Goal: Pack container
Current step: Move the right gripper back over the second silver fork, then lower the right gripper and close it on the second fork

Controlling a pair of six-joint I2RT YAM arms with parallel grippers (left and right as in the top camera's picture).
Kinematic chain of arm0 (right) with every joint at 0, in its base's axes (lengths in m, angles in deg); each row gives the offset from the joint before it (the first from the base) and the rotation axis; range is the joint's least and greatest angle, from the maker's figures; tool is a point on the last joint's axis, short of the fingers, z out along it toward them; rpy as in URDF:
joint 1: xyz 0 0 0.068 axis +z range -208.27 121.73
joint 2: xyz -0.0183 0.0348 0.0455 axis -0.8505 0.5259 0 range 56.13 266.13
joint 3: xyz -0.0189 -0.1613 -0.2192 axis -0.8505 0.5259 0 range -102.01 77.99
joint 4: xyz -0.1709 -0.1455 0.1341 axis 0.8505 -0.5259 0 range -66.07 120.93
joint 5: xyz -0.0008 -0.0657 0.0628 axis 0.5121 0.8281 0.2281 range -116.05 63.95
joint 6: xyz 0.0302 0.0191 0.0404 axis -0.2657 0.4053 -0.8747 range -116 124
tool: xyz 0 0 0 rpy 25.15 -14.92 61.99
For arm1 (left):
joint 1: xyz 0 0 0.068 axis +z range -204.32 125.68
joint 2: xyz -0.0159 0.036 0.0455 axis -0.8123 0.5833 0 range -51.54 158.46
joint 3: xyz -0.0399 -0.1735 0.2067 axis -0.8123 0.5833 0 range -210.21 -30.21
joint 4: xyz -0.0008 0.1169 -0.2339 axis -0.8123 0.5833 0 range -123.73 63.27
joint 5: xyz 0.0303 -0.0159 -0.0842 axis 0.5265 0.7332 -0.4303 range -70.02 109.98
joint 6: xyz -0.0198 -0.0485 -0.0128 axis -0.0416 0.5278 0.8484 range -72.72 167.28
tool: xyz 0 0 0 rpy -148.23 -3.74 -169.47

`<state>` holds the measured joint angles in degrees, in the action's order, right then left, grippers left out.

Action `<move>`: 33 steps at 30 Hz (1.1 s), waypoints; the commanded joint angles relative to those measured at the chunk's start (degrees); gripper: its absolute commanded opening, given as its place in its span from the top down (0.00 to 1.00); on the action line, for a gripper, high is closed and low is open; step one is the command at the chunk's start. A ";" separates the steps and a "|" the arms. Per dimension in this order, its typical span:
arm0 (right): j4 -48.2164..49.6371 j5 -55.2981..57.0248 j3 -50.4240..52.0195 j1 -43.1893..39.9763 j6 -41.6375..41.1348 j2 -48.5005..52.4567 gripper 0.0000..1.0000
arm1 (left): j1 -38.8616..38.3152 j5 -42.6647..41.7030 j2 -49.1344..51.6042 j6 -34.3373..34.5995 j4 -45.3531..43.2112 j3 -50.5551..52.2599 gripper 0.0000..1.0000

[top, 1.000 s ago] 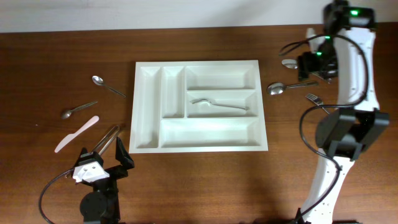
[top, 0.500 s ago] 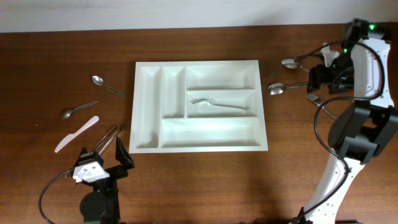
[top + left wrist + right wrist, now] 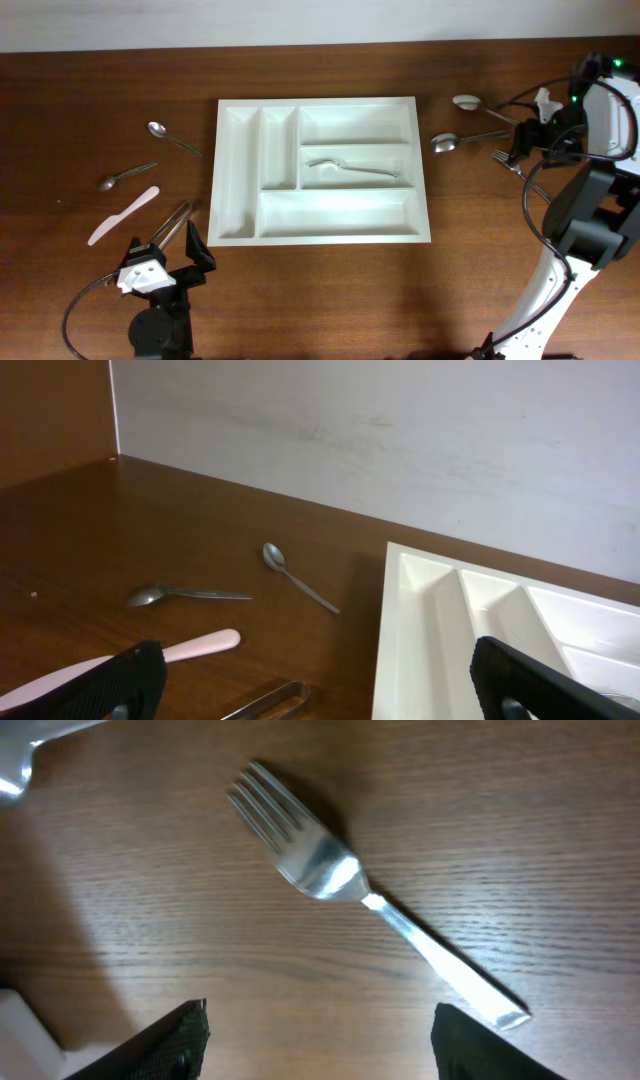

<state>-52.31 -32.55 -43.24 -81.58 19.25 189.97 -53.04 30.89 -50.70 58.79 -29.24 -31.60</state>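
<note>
The white container (image 3: 340, 213) lies mid-table with one fork (image 3: 350, 168) in its middle wide compartment. Right of it, a second fork (image 3: 505, 160) rests on the wood. My right gripper (image 3: 527, 143) hovers over that fork. In the right wrist view the fork (image 3: 340, 875) lies tines up-left, and its handle ends close by the right finger (image 3: 490, 1045). The right gripper (image 3: 320, 1055) is open and holds nothing. At the front left, my left gripper (image 3: 165, 252) stands open and empty; it shows in the left wrist view (image 3: 320, 695), beside the container's left rim (image 3: 400, 630).
Two spoons (image 3: 468, 101) (image 3: 455, 141) lie right of the tray. Left of it lie two more spoons (image 3: 172, 137) (image 3: 126, 177), a pink knife (image 3: 124, 214) and metal tongs (image 3: 172, 222). A wall stands behind the table.
My right arm has swung right and nearer, from over the far spoon to over the fork, with its jaws slightly narrower. The left arm has not moved.
</note>
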 commanded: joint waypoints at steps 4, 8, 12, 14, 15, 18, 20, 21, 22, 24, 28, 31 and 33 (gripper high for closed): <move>0.90 -0.79 2.01 -0.35 0.37 -1.36 0.27 | 0.33 -0.66 -0.48 -0.72 -0.09 0.50 0.01; 1.20 -0.35 2.47 -0.35 0.39 -1.36 0.27 | 0.33 -0.66 -0.48 -0.72 -0.11 0.50 0.01; 1.77 0.76 2.47 -0.35 0.37 -1.36 0.14 | 0.33 -0.66 -0.48 -0.72 -0.11 0.50 0.01; 2.14 0.90 2.47 -0.39 0.39 -1.33 0.03 | 0.33 -0.66 -0.48 -0.72 -0.11 0.50 0.01; 2.32 0.96 2.47 -0.39 0.39 -1.33 0.01 | 0.33 -0.66 -0.48 -0.72 -0.09 0.50 0.01; 2.67 0.96 2.47 -0.39 0.74 -1.31 0.01 | 0.33 -0.63 -0.48 -0.72 -0.09 0.50 0.01; 2.99 0.96 2.49 -0.39 0.98 -1.22 0.01 | 0.33 -0.66 -0.48 -0.72 -0.09 0.50 0.01; 3.23 1.07 2.58 -0.39 1.07 -1.11 0.01 | 0.33 -0.66 -0.48 -0.72 -0.09 0.50 0.01; 3.34 1.16 2.58 -0.39 1.38 -0.96 0.01 | 0.33 -0.66 -0.48 -0.72 -0.09 0.50 0.01; 3.41 1.16 2.62 -0.39 1.92 -0.31 0.01 | 0.33 -0.66 -0.48 -0.72 -0.09 0.50 0.01; 3.65 1.11 2.69 -0.39 2.36 1.64 0.01 | 0.33 -0.66 -0.48 -0.72 -0.09 0.50 0.01; 4.09 1.14 2.73 -0.39 2.36 2.82 0.01 | 0.33 -0.66 -0.48 -0.72 -0.11 0.50 0.01; 4.76 1.16 2.73 -0.39 2.36 3.21 0.01 | 0.33 -0.66 -0.48 -0.72 -0.11 0.50 0.01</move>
<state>-48.21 -31.92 -41.03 -82.08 20.98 191.17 -53.04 30.89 -50.70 58.79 -29.24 -31.60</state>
